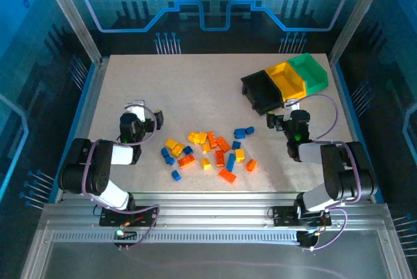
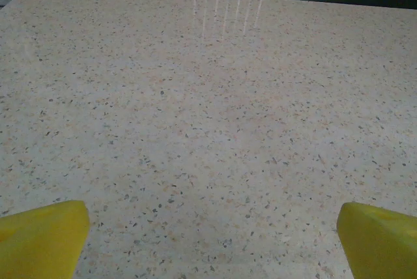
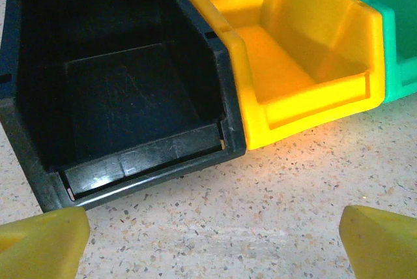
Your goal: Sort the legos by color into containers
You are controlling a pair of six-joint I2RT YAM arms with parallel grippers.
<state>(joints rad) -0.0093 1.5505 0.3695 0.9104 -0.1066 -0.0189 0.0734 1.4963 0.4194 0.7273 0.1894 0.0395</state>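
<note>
The legos (image 1: 208,152) lie scattered in the middle of the table, a loose spread of yellow, orange and blue bricks. The containers stand joined at the back right: black bin (image 1: 262,91), yellow bin (image 1: 287,78), green bin (image 1: 310,70). All three look empty in the right wrist view: black bin (image 3: 150,155), yellow bin (image 3: 306,100), green bin (image 3: 399,44). My left gripper (image 1: 148,112) hovers left of the bricks, open over bare tabletop (image 2: 212,240). My right gripper (image 1: 281,111) is open just in front of the black bin (image 3: 212,240), holding nothing.
The speckled table (image 1: 195,83) has free room across its back and left parts. A metal frame rail (image 1: 208,201) runs along the near edge by the arm bases. Blue enclosure walls stand round the table.
</note>
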